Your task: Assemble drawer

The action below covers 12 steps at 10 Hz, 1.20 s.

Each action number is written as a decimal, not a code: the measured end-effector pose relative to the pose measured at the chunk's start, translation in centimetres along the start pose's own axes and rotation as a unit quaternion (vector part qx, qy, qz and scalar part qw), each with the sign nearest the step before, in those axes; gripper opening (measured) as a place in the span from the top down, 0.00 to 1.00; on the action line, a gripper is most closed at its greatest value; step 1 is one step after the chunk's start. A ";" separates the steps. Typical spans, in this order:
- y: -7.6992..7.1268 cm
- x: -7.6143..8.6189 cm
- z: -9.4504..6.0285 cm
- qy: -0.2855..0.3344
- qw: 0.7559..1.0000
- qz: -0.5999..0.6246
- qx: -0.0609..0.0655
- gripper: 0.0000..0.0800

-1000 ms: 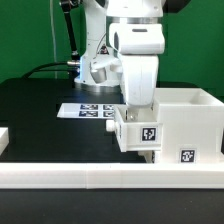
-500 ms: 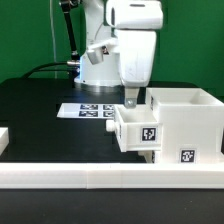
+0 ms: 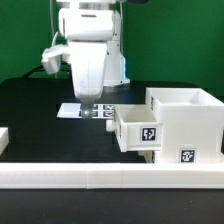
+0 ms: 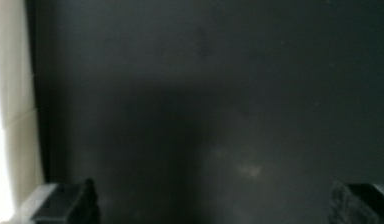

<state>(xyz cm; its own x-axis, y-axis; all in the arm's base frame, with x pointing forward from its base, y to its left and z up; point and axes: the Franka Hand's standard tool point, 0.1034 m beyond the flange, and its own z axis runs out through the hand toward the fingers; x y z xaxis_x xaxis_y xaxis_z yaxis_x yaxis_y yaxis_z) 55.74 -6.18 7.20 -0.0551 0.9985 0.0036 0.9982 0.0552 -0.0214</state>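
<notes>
The large white drawer casing (image 3: 187,122) stands at the exterior view's right, with tags on its front. A smaller white tray (image 3: 137,128) sits part-way into the casing's left side and juts out. My gripper (image 3: 88,102) hangs over the black table in front of the marker board (image 3: 72,110), well left of the tray. In the wrist view the gripper (image 4: 215,205) is open and empty. Its dark fingertips (image 4: 73,200) are wide apart over bare black table. A white piece (image 3: 3,139) at the far left edge may be the second tray.
A long white border rail (image 3: 100,180) runs along the front of the table. A white strip (image 4: 11,110) shows at one side of the wrist view; I cannot tell what it is. The robot base and cables stand behind.
My gripper has left the tray at the casing, risen and swung to the exterior view's left, in front of the marker board. The tray stays in the casing's side.
</notes>
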 end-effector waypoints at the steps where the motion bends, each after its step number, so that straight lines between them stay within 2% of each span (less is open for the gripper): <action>1: -0.4 0.2 1.5 0.004 1.000 0.000 0.011 0.19; 4: -1.0 2.4 3.5 0.014 0.999 0.006 0.029 0.19; 7: -0.7 5.6 3.4 0.018 0.999 0.032 0.028 0.19; 9: 0.3 8.5 2.6 0.021 0.999 0.026 0.024 0.19; 12: 0.6 9.8 2.5 0.021 0.999 0.032 0.022 0.19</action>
<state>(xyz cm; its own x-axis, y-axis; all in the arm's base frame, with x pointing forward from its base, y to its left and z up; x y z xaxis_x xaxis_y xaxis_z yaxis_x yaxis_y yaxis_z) 55.71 3.69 4.74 0.0116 0.9990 0.0435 0.9977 -0.0087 -0.0678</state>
